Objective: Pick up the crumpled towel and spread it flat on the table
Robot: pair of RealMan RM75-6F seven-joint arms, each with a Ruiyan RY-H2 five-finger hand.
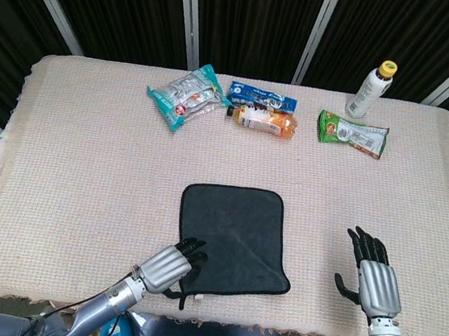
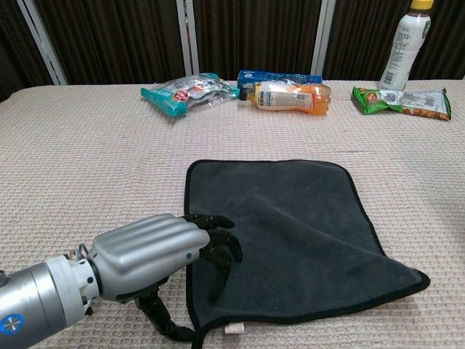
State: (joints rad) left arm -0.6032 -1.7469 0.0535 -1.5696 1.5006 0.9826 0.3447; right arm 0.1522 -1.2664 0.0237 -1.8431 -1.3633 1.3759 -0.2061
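Note:
A dark grey towel (image 1: 233, 234) (image 2: 290, 225) lies spread on the cream tablecloth near the front edge, with a diagonal fold toward its front right corner. My left hand (image 1: 168, 267) (image 2: 156, 254) is over the towel's front left corner, fingertips (image 2: 218, 243) resting on the cloth, thumb beside the hem. Whether it pinches the cloth I cannot tell. My right hand (image 1: 374, 278) hovers to the right of the towel near the front edge, fingers apart, holding nothing. It does not show in the chest view.
Along the far side lie a teal snack bag (image 1: 184, 96), a blue packet (image 1: 262, 97), an orange bottle on its side (image 1: 266, 121), a green packet (image 1: 353, 133) and an upright white bottle (image 1: 371, 89). The table's front edge (image 1: 215, 323) is close behind both hands.

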